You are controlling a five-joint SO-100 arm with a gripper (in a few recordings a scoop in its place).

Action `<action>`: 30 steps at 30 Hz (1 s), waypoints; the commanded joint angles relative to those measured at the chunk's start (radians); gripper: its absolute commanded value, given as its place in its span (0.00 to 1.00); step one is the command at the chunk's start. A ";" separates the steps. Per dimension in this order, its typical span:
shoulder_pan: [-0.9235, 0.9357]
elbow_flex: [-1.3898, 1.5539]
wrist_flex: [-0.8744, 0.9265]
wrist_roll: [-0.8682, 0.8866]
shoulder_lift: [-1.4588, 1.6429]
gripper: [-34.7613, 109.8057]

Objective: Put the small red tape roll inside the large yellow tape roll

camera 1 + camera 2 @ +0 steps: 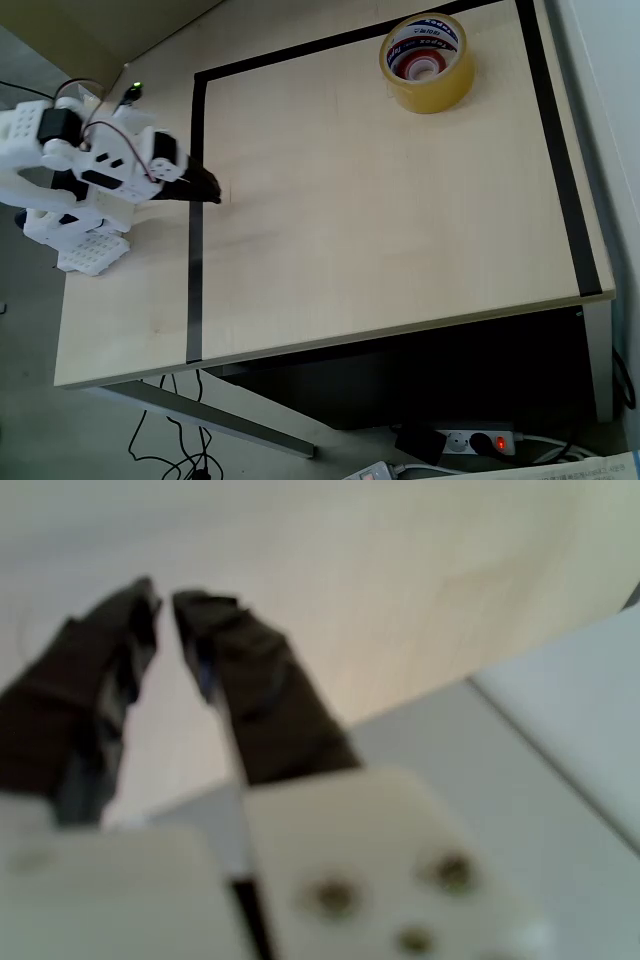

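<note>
— Looking down, where is the red roll [418, 66]?
— I see it inside the yellow roll [427, 62], far corner of the table [380, 230].
— The gripper [208, 186]?
— Fingers [255, 685] nearly together, empty, at the left tape line.

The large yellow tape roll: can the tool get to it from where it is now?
Probably yes. In the overhead view bare tabletop lies between the tool at the left border and the large yellow tape roll at the far corner. Whether the arm stretches that far cannot be told.

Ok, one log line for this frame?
gripper: nearly shut, empty, at left tape border | small red tape roll: inside large yellow tape roll, table's far right
</note>
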 commanded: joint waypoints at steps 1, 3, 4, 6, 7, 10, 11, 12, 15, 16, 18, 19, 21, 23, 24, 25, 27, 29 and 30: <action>-0.043 0.130 0.025 0.060 0.328 0.24; -0.081 0.198 0.069 0.098 0.446 0.24; -0.092 0.229 0.100 0.106 0.517 0.24; -0.104 0.284 0.160 0.115 0.632 0.24; -0.107 0.305 0.172 0.123 0.647 0.24; -0.115 0.365 0.172 0.198 0.647 0.24; -0.117 0.385 0.167 0.213 0.649 0.24; -0.118 0.397 0.169 0.216 0.649 0.24; -0.114 0.397 0.206 0.232 0.649 0.24; -0.101 0.399 0.218 0.225 0.649 0.24; -0.084 0.399 0.247 0.224 0.652 0.24; -0.081 0.399 0.267 0.224 0.657 0.24; -0.091 0.399 0.308 0.224 0.667 0.24; -0.089 0.399 0.310 0.222 0.667 0.24; -0.069 0.399 0.310 0.222 0.667 0.24; -0.051 0.399 0.310 0.222 0.667 0.24; -0.055 0.399 0.310 0.222 0.667 0.24; -0.089 0.399 0.310 0.222 0.667 0.24; -0.104 0.399 0.310 0.222 0.667 0.24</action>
